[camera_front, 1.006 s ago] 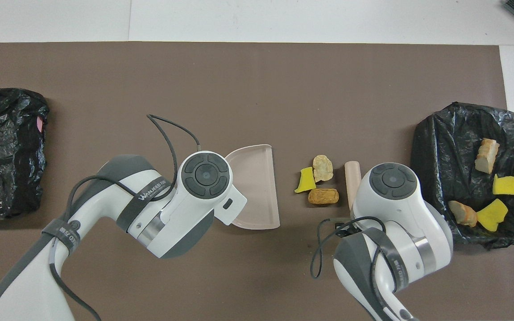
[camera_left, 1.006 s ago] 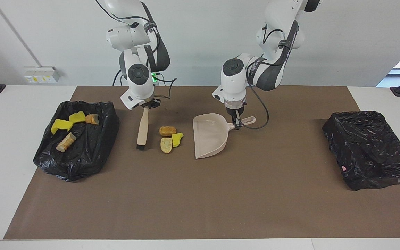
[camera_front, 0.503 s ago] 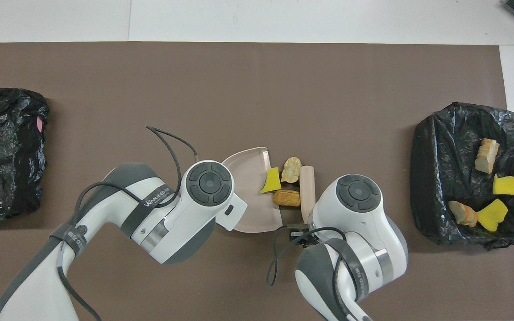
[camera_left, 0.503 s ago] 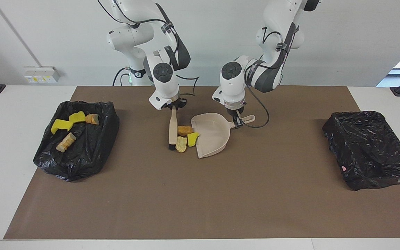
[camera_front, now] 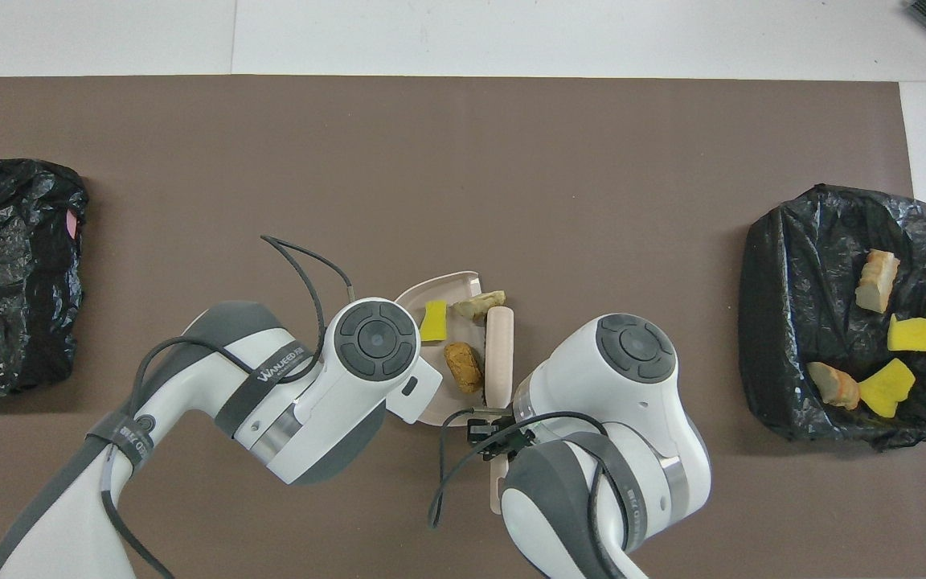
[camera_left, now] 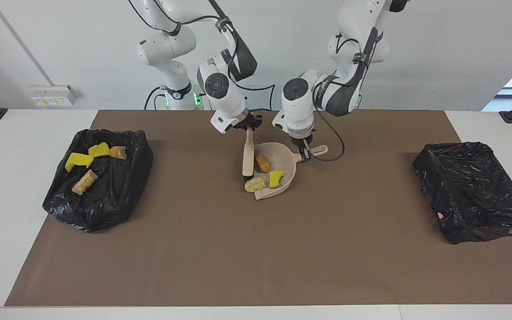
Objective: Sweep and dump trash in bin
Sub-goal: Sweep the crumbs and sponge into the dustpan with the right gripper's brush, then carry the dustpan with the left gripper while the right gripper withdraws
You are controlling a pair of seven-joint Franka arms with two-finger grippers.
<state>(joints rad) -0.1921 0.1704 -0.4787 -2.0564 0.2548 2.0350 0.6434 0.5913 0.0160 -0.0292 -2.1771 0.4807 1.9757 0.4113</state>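
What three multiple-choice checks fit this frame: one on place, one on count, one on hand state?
1. Where is the orange-brown lump?
A. in the dustpan
B. in a bin
C. on the bare mat

2. How many trash pieces lie in the bin at the right arm's end?
A. two
B. four
C. seven

3. What does the right hand hold?
A. nothing
B. the dustpan
C. the brush

Answers:
1. A: it sits inside the pan's walls.
2. B: two yellow, two tan pieces show there.
3. C: it is shut on the brush handle, while the left hand grips the dustpan's handle.
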